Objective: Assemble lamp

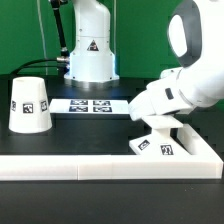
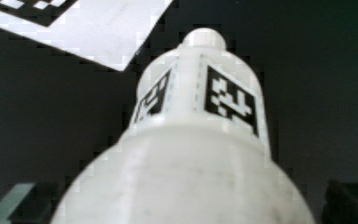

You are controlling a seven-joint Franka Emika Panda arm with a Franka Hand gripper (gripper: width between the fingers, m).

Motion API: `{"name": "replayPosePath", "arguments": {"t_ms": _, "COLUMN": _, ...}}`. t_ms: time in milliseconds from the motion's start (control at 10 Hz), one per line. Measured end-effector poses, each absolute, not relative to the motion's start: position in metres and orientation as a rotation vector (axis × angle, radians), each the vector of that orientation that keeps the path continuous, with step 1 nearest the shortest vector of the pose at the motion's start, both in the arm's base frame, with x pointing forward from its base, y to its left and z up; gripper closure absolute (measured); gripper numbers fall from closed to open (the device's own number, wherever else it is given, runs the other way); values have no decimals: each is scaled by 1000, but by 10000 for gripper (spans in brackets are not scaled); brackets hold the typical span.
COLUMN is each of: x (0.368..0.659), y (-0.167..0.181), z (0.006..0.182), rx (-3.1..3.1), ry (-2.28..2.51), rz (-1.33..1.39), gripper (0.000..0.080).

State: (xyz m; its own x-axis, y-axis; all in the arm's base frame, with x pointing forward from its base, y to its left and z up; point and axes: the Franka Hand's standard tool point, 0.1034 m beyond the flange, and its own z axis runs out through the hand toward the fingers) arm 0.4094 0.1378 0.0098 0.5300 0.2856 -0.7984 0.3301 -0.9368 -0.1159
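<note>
Now the hand is open around the bulb, with a finger on each side of its fat end. The bulb is just above the flat square base, at the exterior view's lower right. From that side the hand hides most of the bulb. I think the step here is picking up the bulb. For the next move, the fingers have to close on the bulb, and the hand looks tipped, so it may need to stand straighter first (I cannot tell if bulb and base touch).

The shade waits alone at the exterior view's left, well apart, on the black bench.

Counting: one bulb, one base, one shade, one hand. There is also one marker board and one long white wall.
</note>
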Motion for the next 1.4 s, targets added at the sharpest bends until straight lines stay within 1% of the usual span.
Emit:
{"name": "replayPosePath", "arguments": {"t_ms": 300, "x": 410, "y": 138, "z": 10, "rx": 2705, "ry": 546, "rz": -1397, "gripper": 101}}
{"name": "replayPosePath", "arguments": {"t_ms": 400, "x": 410, "y": 137, "z": 10, "rx": 2706, "ry": 546, "rz": -1397, "gripper": 217}}
{"name": "replayPosePath", "arguments": {"t_ms": 600, "x": 413, "y": 133, "z": 14, "rx": 2714, "ry": 563, "rz": -1404, "gripper": 225}}
{"name": "replayPosePath", "arguments": {"t_ms": 800, "x": 419, "y": 123, "z": 34, "rx": 2714, "ry": 600, "rz": -1442, "gripper": 225}}
{"name": "replayPosePath", "arguments": {"t_ms": 1000, "x": 434, "y": 110, "z": 65, "rx": 2709, "ry": 624, "rz": -1507, "gripper": 225}}
{"name": "replayPosePath", "arguments": {"t_ms": 1200, "x": 446, "y": 102, "z": 83, "rx": 2705, "ry": 604, "rz": -1540, "gripper": 225}}
{"name": "replayPosePath", "arguments": {"t_ms": 1300, "x": 450, "y": 99, "z": 88, "rx": 2701, "ry": 593, "rz": -1551, "gripper": 223}}
{"name": "replayPosePath", "arguments": {"t_ms": 1400, "x": 455, "y": 101, "z": 82, "rx": 2732, "ry": 597, "rz": -1495, "gripper": 223}}
